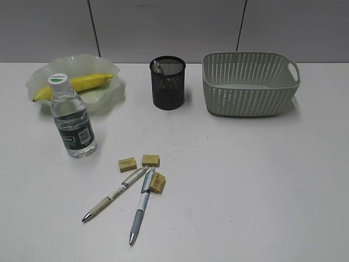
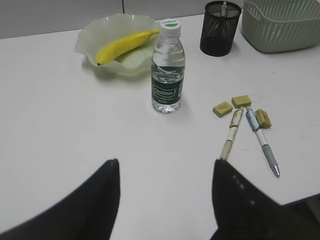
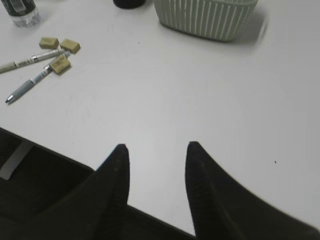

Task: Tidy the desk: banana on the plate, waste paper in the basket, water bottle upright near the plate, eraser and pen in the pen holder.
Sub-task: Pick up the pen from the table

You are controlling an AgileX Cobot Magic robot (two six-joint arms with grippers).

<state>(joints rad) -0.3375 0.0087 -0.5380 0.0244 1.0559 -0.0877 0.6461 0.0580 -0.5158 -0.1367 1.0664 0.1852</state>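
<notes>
A yellow banana (image 1: 76,84) lies in the pale green plate (image 1: 38,73) at the back left. A water bottle (image 1: 72,117) stands upright in front of the plate. Three tan erasers (image 1: 142,164) and two pens (image 1: 128,196) lie on the table near the front. The black mesh pen holder (image 1: 168,83) holds something pale. The green basket (image 1: 250,83) stands at the back right. No waste paper shows. My left gripper (image 2: 165,162) is open and empty, near the table's front edge. My right gripper (image 3: 156,146) is open and empty over the front right edge. Neither gripper shows in the exterior view.
The table's front edge (image 3: 60,152) runs just below my right gripper. Grey wall panels (image 1: 163,27) stand behind the table.
</notes>
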